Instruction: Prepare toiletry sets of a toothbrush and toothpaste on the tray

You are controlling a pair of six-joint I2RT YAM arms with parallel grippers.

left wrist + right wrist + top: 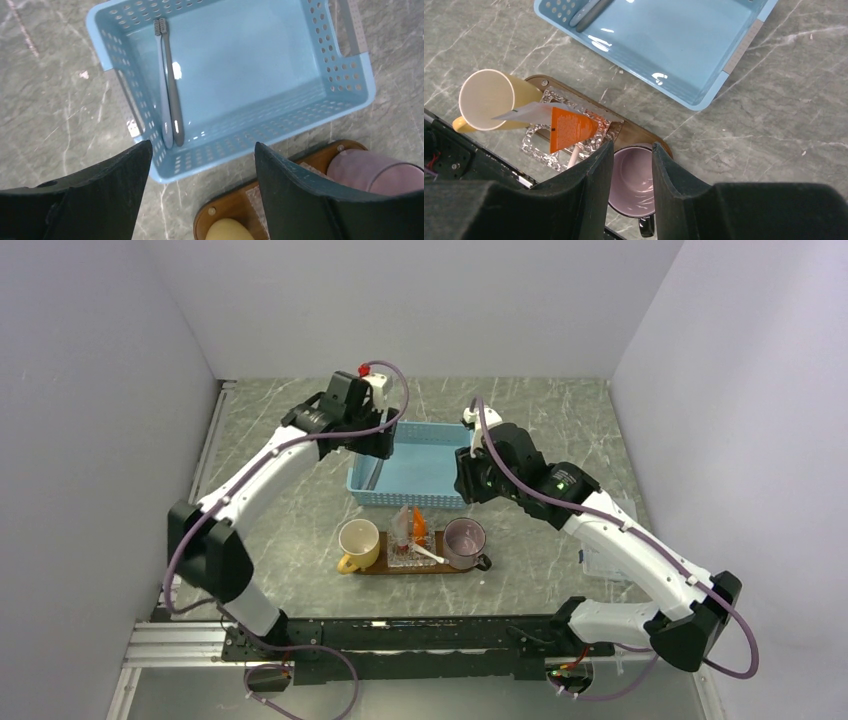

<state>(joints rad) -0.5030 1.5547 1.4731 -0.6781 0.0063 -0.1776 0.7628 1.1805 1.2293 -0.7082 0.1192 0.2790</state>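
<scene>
The dark-brown oval tray (pixel 385 567) lies in front of the basket and also shows in the right wrist view (pixel 634 132). On it, an orange toothpaste (pixel 569 129) and a pale one lean over a clear glass dish (pixel 536 147), beside a white stick-like toothbrush (pixel 573 157). Two thin toothbrushes (pixel 167 75) lie side by side along the left wall of the light-blue basket (pixel 310 107). My left gripper (pixel 202 150) is wide open and empty above the basket's near left corner. My right gripper (pixel 633 150) is open and empty above the purple mug (pixel 634 177).
A yellow mug (pixel 358 543) stands on the tray's left end and the purple mug (pixel 465 542) on its right end. The basket (pixel 432 462) sits behind the tray, between the two wrists. Grey walls enclose the marble table on three sides.
</scene>
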